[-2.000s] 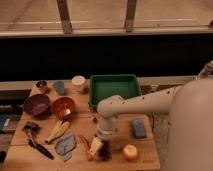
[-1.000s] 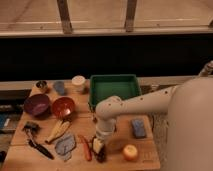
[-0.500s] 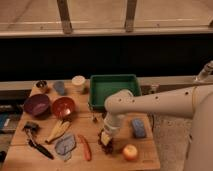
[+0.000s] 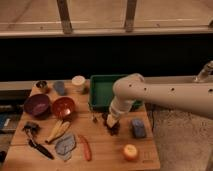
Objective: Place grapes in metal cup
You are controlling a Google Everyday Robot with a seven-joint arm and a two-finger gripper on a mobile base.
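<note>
My gripper hangs from the white arm over the middle of the wooden table, just in front of the green tray. It is shut on the grapes, a dark reddish-brown bunch that hangs below the fingers, well above the table top. The metal cup, small and shiny, stands at the far left back corner of the table, well away from the gripper.
A blue-grey cup and a white cup stand right of the metal cup. A purple bowl, orange bowl, bananas, grey cloth, black utensil, carrot piece, blue sponge, orange fruit and green tray fill the table.
The gripper was lower, by the carrot piece near the front edge. It has risen and moved right and back, and the grapes have come with it.
</note>
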